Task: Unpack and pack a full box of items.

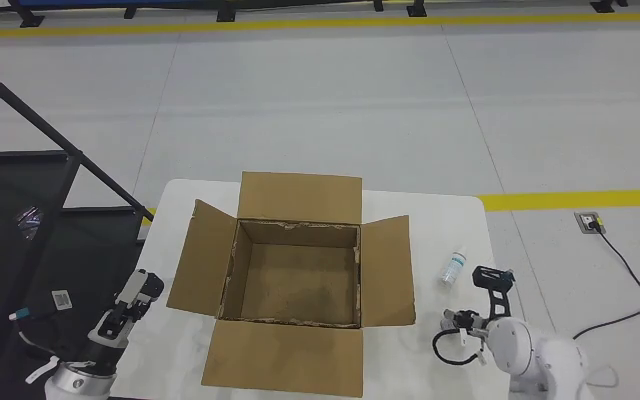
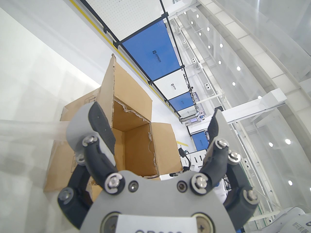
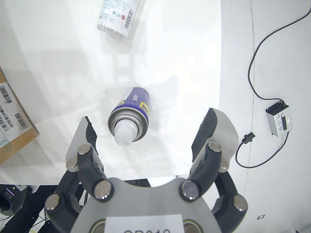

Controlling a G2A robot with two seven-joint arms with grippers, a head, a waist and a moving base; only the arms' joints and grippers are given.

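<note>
1. Right gripper [image 3: 150, 120] gapes wide, gripping nothing, above one upright spray can [image 3: 132, 115].
2. Left gripper [image 2: 157, 111] is also wide and empty, left of the one open box [image 1: 290, 195].
3. One bottle [image 3: 121, 3] lies farther off on the table [image 1: 440, 215], right of the box.

Left gripper [image 2: 156, 120], right gripper [image 3: 149, 120]: grey metal palm plates, black linkages, silver screws, grey fingers [image 3: 220, 127] faced with black ribbed pads [image 3: 203, 132]. White label at base.

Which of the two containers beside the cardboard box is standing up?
The purple spray can with the white cap, below the right gripper; the clear white-labelled bottle lies flat.
</note>
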